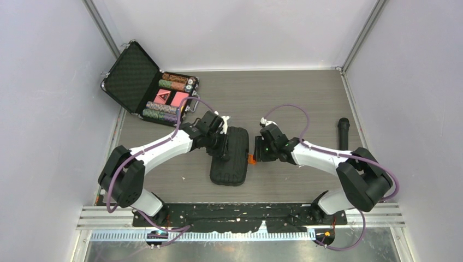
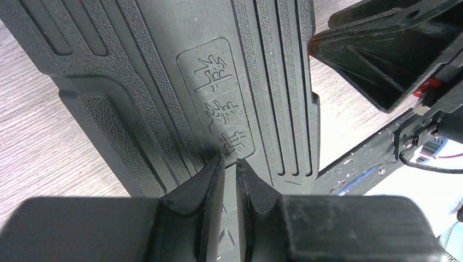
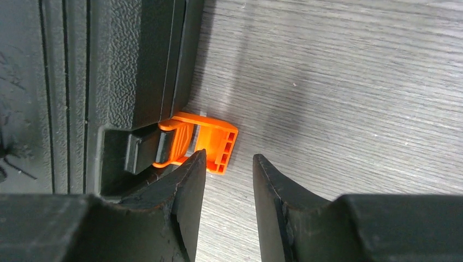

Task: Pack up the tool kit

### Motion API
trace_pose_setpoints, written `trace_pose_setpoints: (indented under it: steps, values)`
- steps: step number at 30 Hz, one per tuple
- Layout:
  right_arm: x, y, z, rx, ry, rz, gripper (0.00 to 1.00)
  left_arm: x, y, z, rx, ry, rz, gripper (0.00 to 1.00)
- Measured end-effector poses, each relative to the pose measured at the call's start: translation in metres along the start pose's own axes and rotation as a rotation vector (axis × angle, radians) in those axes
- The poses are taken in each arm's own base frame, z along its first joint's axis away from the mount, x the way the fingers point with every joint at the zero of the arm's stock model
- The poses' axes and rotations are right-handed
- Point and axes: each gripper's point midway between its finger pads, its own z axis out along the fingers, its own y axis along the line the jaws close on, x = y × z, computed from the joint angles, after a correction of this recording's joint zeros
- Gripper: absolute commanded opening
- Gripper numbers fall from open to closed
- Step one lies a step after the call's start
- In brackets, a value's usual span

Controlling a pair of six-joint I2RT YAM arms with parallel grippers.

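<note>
From above, the tool kit (image 1: 230, 158) lies closed mid-surface (image 1: 306, 98) between the two arms, its orange latch (image 1: 251, 159) poking out on the right-hand side. On the left wrist view, the left jaws are all but together and gripping nothing, their tips pressed onto the ribbed lid as if pinning it down. On the right wrist view, the right jaws stand apart right beside the latch, which looks unsnapped, so I'd call this the fastening step: next, push that flap flat against the case with the lid held down.
</note>
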Motion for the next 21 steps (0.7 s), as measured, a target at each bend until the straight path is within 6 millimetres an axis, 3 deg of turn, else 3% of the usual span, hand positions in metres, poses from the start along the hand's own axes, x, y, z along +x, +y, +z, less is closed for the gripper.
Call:
trace_pose_setpoints:
  steps: [7,12,21]
  values:
    - [0.015,0.000,0.010,0.102,0.043,-0.031,0.42,0.000,-0.001,0.000,0.001,-0.003,-0.018,0.19]
    - [0.012,0.007,0.016,0.128,0.044,-0.030,0.39,0.000,-0.001,0.000,0.002,-0.004,-0.024,0.19]
    - [0.007,0.005,0.019,0.168,0.032,0.019,0.12,0.000,-0.002,0.000,0.004,-0.005,-0.026,0.19]
